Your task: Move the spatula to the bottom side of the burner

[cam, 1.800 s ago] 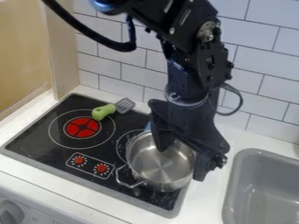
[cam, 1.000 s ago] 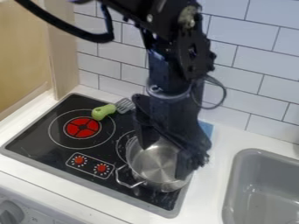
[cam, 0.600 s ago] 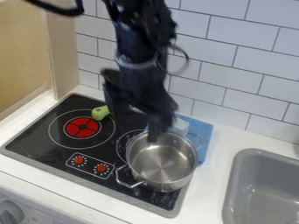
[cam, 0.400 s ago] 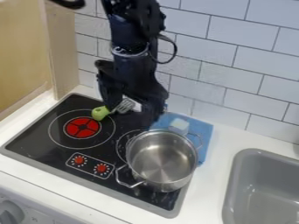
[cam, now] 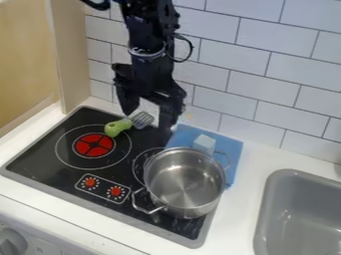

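The green-handled slotted spatula point(cam: 128, 123) lies on the cooktop point(cam: 47, 164) at your gripper point(cam: 146, 121), slotted blade between the two fingers in this view, handle pointing away toward the red burner point(cam: 94, 139). Your fingers are apart, with no grip on it; whether either touches the blade, you can't tell from here. You're at the approach-and-grasp step, I'd say. Next, line up over the neck or handle, lower if there's height left, and close. The burner is below and to the view's left of your hand, so after a small lift, carry the spatula that way, past the rings to their near side, and set it down. Below your hand, toward the view's right, sits the two-handled steel pot point(cam: 184, 184); swing wide there and you could knock it. Beyond the pot's far side are the blue cloth point(cam: 230, 147) and pale block point(cam: 204, 143).
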`<state>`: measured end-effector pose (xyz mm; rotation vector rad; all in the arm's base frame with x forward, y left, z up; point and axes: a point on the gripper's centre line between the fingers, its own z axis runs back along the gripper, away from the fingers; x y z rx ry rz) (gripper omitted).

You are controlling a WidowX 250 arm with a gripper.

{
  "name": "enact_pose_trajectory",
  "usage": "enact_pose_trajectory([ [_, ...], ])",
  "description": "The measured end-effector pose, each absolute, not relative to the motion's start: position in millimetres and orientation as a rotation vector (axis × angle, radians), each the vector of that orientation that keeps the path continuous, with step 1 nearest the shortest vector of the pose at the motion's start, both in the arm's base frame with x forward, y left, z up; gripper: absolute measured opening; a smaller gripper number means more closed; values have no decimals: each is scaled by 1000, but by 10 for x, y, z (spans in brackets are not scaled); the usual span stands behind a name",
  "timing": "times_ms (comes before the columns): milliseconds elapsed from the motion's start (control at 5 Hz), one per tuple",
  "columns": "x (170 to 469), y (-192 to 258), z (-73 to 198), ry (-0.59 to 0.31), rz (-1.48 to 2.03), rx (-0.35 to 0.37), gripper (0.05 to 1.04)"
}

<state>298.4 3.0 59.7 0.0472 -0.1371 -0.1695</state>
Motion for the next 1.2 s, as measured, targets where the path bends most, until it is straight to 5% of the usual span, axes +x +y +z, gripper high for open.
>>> enact_pose_trajectory([
  [1200,3174,686,263,-2,-202,63,998],
])
